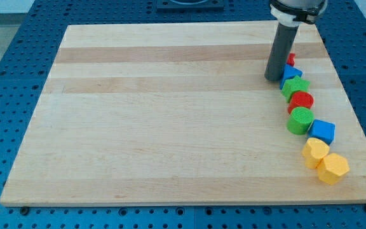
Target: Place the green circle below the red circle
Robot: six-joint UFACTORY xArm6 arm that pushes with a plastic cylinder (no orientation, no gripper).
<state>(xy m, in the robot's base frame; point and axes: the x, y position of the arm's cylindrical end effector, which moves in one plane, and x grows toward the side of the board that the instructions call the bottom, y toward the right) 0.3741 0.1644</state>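
The green circle (300,120) lies near the board's right edge, touching the red circle (301,100) just above it in the view. My tip (274,77) rests on the board up and to the left of both, beside a blue block (290,74) and a green star-shaped block (295,86). A small red block (291,58) is partly hidden behind the rod.
A blue cube (323,131) sits right of the green circle. A yellow heart-like block (314,152) and a yellow hexagon (332,168) lie lower right. The blocks form a curved chain along the wooden board's (170,114) right side.
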